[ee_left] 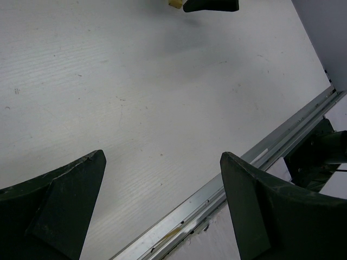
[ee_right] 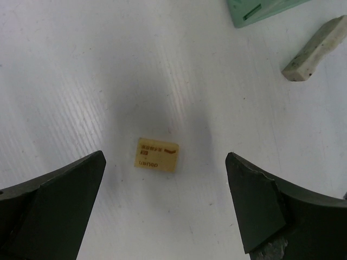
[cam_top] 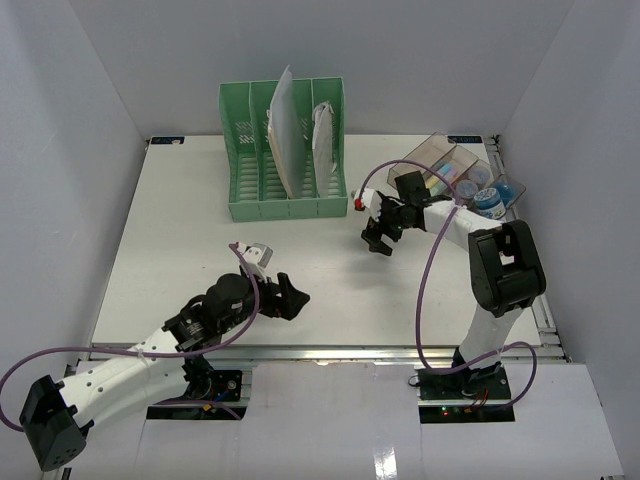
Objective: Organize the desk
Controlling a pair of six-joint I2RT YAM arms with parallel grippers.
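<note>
The desk (cam_top: 190, 210) is a large white tabletop with a metal rail (ee_left: 255, 160) along its front edge. My right gripper (cam_top: 378, 238) hangs open over the desk's middle right. In the right wrist view a small yellow eraser (ee_right: 157, 154) with printed text lies flat on the desk below and between the spread fingers of this gripper (ee_right: 165, 156), which do not touch it. My left gripper (cam_top: 290, 297) is open and empty near the front edge. The left wrist view shows only bare desk between the fingers of that gripper (ee_left: 162, 157), with the yellow eraser (ee_left: 174, 3) far ahead.
A green slotted file rack (cam_top: 285, 170) holding papers (cam_top: 284, 125) stands at the back centre. A clear brown compartment tray (cam_top: 450, 160) with small rolls (cam_top: 488, 203) sits at the back right. A pale grey-green block (ee_right: 314, 50) lies near the rack's corner (ee_right: 260, 10).
</note>
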